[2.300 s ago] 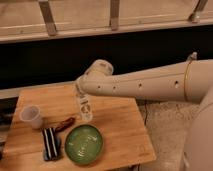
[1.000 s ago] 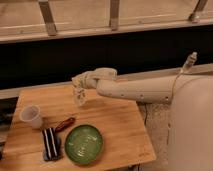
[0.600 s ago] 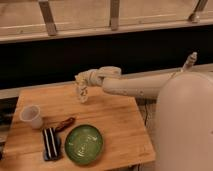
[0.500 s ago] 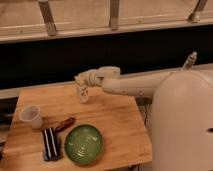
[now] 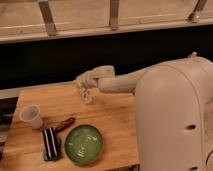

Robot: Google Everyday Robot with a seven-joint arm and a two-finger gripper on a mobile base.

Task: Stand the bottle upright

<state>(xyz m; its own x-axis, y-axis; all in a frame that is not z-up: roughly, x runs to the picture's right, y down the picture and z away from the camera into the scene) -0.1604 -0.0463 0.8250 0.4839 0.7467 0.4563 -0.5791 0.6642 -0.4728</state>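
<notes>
Near the upper middle of the wooden table (image 5: 112, 117), the gripper is seen closed above the surface, with what it holds, if anything, unclear, while the translucent cup (image 5: 31, 116) and the green plate (image 5: 84, 144) are set lower left.

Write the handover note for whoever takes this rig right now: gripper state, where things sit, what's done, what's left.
Gripper: jaws shut, near the table's back edge.
Bottle: unclear whether it is in the grip; contact with the tabletop unclear.
Around: cup at left, green plate in front, black striped object beside the plate, reddish item between them.
Done: nothing that can be confirmed yet.
Left: check the grip, grasp the bottle if it isn't held, stand it upright, release, withdraw.
</notes>
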